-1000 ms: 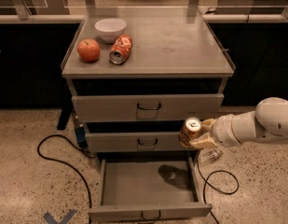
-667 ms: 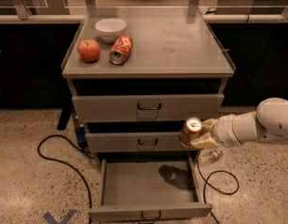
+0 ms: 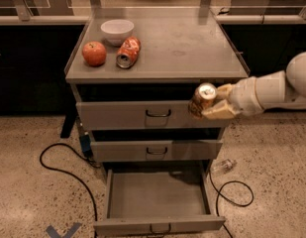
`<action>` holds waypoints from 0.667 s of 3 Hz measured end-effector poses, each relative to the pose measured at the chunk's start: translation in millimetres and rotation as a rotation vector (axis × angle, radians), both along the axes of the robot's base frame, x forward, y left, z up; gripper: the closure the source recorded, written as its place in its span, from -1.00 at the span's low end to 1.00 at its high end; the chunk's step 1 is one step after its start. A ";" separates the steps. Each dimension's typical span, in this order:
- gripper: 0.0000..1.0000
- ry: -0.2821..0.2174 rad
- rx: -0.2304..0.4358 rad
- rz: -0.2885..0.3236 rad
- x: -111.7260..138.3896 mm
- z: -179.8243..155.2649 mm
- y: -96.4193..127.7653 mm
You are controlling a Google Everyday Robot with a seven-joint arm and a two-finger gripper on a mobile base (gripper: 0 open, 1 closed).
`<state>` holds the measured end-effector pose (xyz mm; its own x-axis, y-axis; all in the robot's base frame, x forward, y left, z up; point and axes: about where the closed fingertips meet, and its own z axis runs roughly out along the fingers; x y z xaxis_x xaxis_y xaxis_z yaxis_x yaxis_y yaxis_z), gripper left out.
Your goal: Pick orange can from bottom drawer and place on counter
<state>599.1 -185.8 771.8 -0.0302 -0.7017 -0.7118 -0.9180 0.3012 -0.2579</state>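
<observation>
My gripper (image 3: 208, 103) is shut on the orange can (image 3: 202, 99), a dull brownish-orange can with a silver lid. It holds the can upright in the air in front of the top drawer's right end, just below the counter (image 3: 192, 46) edge. The bottom drawer (image 3: 157, 197) is pulled out and its inside shows nothing. My white arm (image 3: 271, 88) reaches in from the right.
On the counter's left stand a red apple (image 3: 94, 53), a white bowl (image 3: 117, 30) and a dented red-orange-and-white can (image 3: 128, 52) on its side. Black cables (image 3: 63, 167) lie on the floor left and right of the cabinet. A small clear bottle (image 3: 223, 165) lies on the floor.
My gripper has lifted the orange can from the level of the middle drawer up to the level of the top drawer. The things on the counter have not moved.
</observation>
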 end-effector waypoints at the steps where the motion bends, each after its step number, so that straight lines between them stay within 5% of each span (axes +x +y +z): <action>1: 1.00 -0.116 0.034 0.035 21.0 92.2 -2.0; 2: 1.00 -0.189 0.040 0.022 33.2 130.1 -9.4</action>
